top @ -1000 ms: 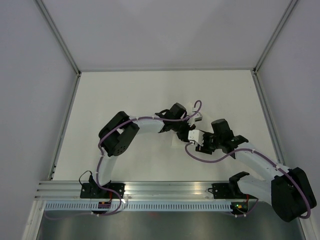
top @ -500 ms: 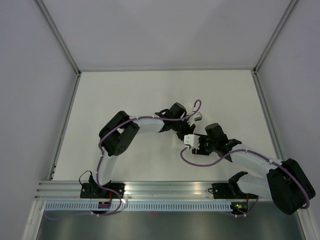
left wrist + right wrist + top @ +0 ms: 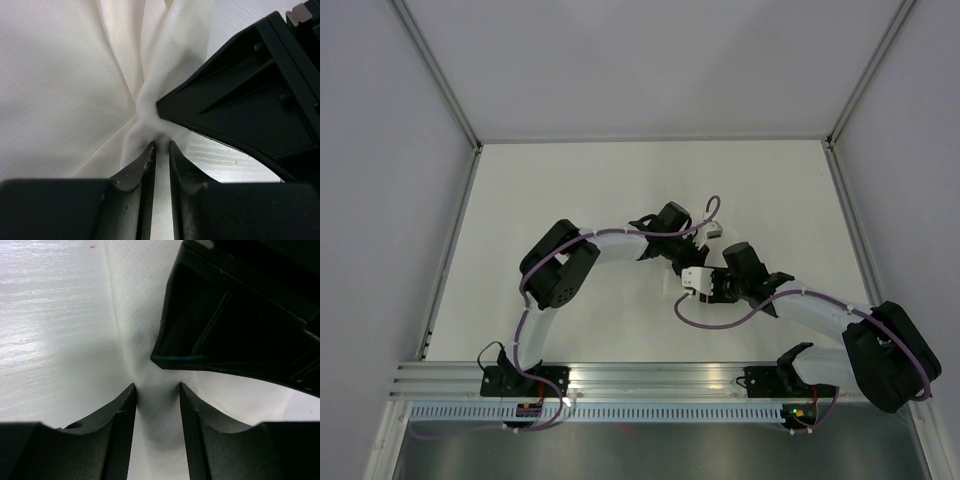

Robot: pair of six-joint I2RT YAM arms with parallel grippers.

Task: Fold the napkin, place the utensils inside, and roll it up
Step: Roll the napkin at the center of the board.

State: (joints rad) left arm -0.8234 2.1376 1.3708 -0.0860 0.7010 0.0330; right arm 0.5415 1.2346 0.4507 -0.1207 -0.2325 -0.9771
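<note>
The white napkin [image 3: 75, 75] lies on the white table, gathered into pleats that run together at my left gripper [image 3: 161, 145]. That gripper is shut on the bunched cloth at its tips. A black finger [image 3: 240, 105] of the right gripper meets it tip to tip from the right. In the right wrist view my right gripper [image 3: 157, 386] stands open astride a raised ridge of the napkin [image 3: 155, 410], with cloth between its fingers. From above, the left gripper [image 3: 690, 252] and the right gripper [image 3: 700, 270] meet at mid-table. The utensils are out of view.
A purple cable loop [image 3: 710, 320] hangs low beside the right wrist. Enclosure walls rise at the table's left edge [image 3: 455, 240] and right edge [image 3: 850, 230]. An aluminium rail [image 3: 650, 380] carrying both arm bases runs along the near edge.
The right arm has lowered its gripper a little beside the left gripper, with its jaws narrowing. The left arm has hardly moved.
</note>
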